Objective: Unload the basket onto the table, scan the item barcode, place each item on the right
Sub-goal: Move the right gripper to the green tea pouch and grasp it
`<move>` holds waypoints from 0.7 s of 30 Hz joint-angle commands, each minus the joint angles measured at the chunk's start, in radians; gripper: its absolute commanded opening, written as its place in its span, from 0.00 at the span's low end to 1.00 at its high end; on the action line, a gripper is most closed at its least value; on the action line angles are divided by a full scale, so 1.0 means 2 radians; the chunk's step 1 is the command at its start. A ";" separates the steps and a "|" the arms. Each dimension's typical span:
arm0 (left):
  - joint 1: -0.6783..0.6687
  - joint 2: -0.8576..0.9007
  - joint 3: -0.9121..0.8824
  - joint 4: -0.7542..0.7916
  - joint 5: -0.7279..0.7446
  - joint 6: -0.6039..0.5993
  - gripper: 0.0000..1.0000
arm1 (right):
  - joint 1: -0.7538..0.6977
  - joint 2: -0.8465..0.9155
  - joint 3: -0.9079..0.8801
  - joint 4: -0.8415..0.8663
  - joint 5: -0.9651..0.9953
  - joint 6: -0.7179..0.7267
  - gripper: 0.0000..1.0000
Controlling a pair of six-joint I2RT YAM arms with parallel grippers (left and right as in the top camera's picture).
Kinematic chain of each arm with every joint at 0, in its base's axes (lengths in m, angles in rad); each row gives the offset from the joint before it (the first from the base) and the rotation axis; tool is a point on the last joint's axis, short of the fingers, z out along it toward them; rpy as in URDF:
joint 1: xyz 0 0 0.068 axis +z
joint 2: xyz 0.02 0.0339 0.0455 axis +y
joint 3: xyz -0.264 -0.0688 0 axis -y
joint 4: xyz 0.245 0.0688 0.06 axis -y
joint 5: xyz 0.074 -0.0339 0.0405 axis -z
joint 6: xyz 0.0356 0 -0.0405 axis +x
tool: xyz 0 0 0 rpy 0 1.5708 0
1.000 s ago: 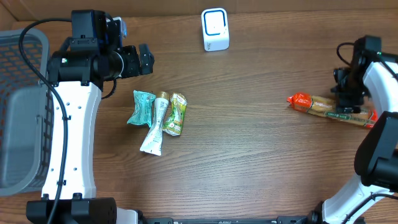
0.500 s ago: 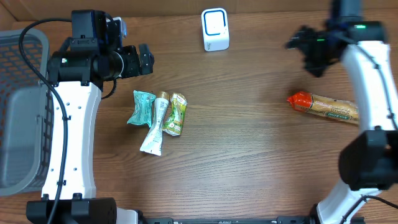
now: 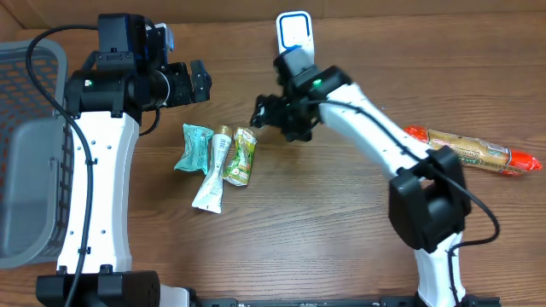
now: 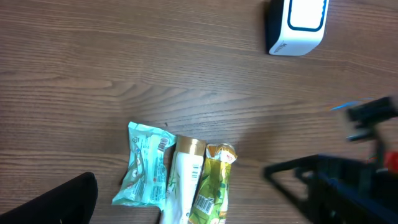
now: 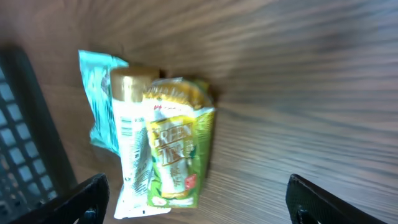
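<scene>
Since 1 second ago the right arm has swung from the right edge of the worktop (image 3: 341, 222) to its middle. The long orange-ended packet (image 3: 465, 151) it stood over now lies uncovered, in the same place as before. The right tool (image 3: 280, 119) hovers with fingers wide apart, holding nothing, near the top end of the green packet (image 3: 241, 156). Touching that packet lies a white gold-capped tube (image 3: 215, 170), then a teal packet (image 3: 194, 147), all 3 barcodes up. Beyond them the left tool (image 3: 203, 83) stands spread and empty, unmoved. The white barcode scanner (image 3: 294, 38) sits behind the right arm, and the grey basket (image 3: 21, 85) is at the far left.
</scene>
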 commanded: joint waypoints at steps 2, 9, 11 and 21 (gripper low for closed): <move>-0.001 -0.001 0.005 0.001 0.004 0.011 1.00 | 0.031 0.021 0.004 0.018 0.020 0.013 0.91; -0.001 -0.001 0.005 0.001 0.004 0.011 0.99 | 0.062 0.058 -0.002 0.025 0.046 0.030 0.90; -0.001 -0.001 0.005 0.001 0.004 0.011 0.99 | 0.064 0.064 -0.002 0.019 0.046 0.029 0.88; -0.001 -0.001 0.005 0.002 0.004 0.011 1.00 | 0.027 0.065 0.000 -0.081 0.053 -0.046 0.80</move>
